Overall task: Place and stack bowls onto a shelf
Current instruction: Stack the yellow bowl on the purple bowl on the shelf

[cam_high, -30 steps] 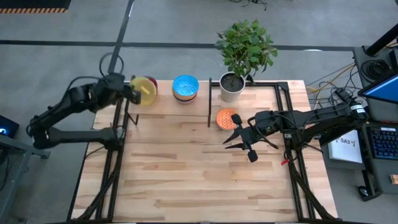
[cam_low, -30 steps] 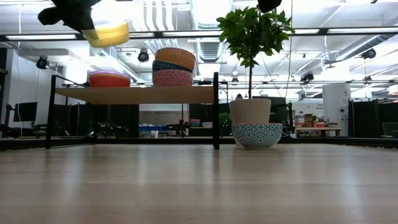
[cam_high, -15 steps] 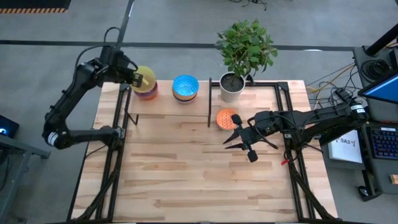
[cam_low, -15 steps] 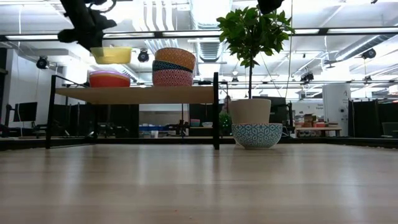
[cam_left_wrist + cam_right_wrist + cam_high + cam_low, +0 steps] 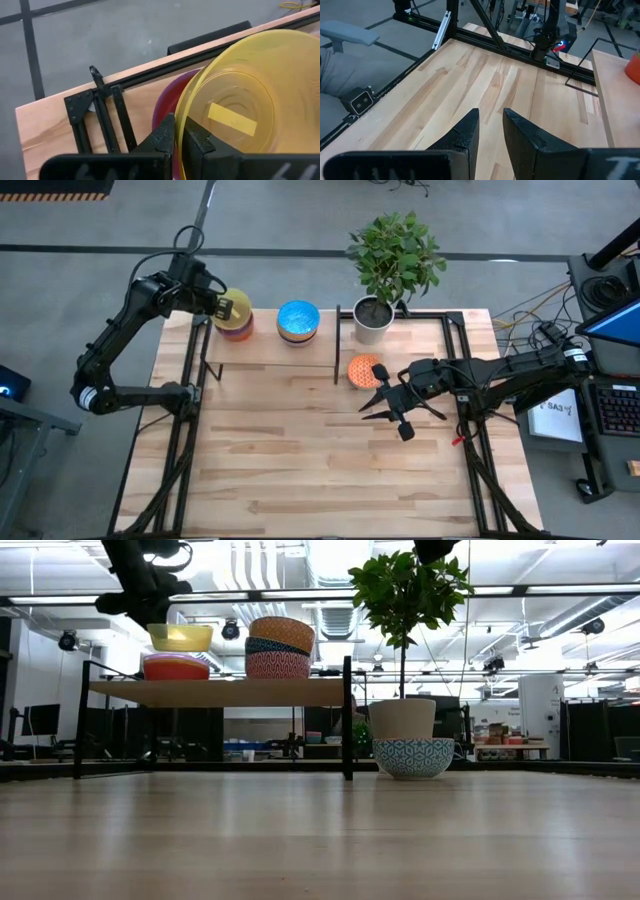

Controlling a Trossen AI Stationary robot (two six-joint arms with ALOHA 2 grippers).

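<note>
The left gripper [image 5: 179, 145] pinches the rim of a translucent yellow bowl [image 5: 250, 110] with a paler strip inside, holding it level just above the red-orange and purple stack [image 5: 176, 667] at the shelf's [image 5: 215, 691] left end. The right gripper [image 5: 385, 412], fingers slightly parted and empty, waits over the table [image 5: 320, 470] beside an orange patterned bowl [image 5: 363, 369].

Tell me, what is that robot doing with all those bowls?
It is putting bowls on a little shelf. The left gripper is shut on the rim of a yellow bowl and holds it just above the red-orange bowl at the shelf's left end. Another stack of bowls already sits beside it on the shelf. A blue-patterned bowl waits on the table by the plant pot. The right gripper hangs open above the table, holding nothing.
</note>
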